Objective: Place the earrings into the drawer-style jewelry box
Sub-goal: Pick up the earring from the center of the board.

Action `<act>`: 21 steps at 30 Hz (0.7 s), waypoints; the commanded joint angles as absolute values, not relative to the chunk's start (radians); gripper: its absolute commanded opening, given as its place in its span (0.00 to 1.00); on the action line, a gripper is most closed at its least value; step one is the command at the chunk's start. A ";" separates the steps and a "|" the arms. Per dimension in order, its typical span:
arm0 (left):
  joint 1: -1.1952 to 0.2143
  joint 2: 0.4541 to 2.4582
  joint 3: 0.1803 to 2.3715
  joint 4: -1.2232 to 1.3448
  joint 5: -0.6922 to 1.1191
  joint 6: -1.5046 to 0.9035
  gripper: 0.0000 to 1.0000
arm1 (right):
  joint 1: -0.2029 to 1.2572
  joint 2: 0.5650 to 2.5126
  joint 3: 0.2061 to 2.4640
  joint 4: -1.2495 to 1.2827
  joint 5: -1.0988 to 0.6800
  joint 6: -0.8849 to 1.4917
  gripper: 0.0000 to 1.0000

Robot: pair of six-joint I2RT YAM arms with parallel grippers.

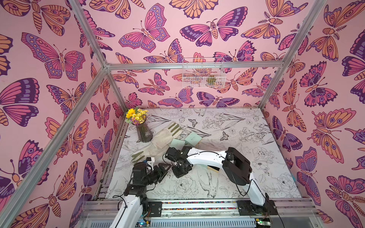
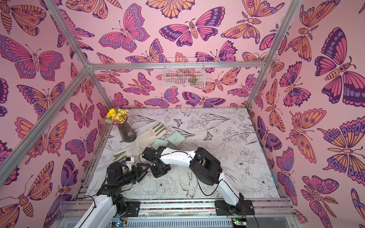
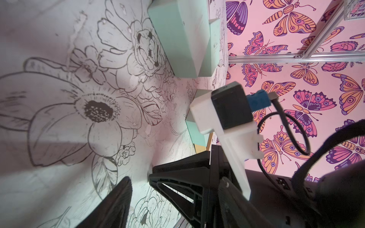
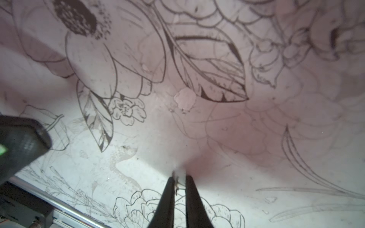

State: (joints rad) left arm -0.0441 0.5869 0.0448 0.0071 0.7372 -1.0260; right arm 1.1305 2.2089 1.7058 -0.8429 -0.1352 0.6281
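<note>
My right gripper [image 4: 178, 178] points down at the flower-print table, its body [image 1: 180, 167] just right of my left gripper. Its jaws stand almost together on a tiny earring [image 4: 176, 183], a thin metal bit with a pale blur at the tips. My left gripper [image 3: 140, 183] is open with only table between its fingers, and it lies low beside the right one [image 2: 145, 167]. Two mint-green jewelry box pieces [image 1: 193, 139] [image 1: 177, 143] stand just beyond the right wrist. A third mint piece with a tan inside [image 3: 197, 130] peeks from under the right forearm [image 1: 213, 169].
A dark glass vase of yellow flowers [image 1: 144, 134] stands at the back left. Two cream gloves [image 1: 166, 136] [image 1: 146, 153] lie between it and my arms. A white wire basket [image 1: 202, 73] hangs on the back wall. Aluminium frame rails run along the left and front edges.
</note>
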 commanded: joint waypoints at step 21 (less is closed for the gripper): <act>-0.036 0.536 0.093 -0.061 0.691 -0.962 0.77 | 1.092 1.981 1.569 -0.750 -0.192 0.686 0.00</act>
State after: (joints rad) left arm -0.0441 0.5385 0.0704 -0.0315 0.7139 -0.9958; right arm 1.1156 2.0678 1.6226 -0.7979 -0.1658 0.6502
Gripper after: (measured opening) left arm 0.767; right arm 0.047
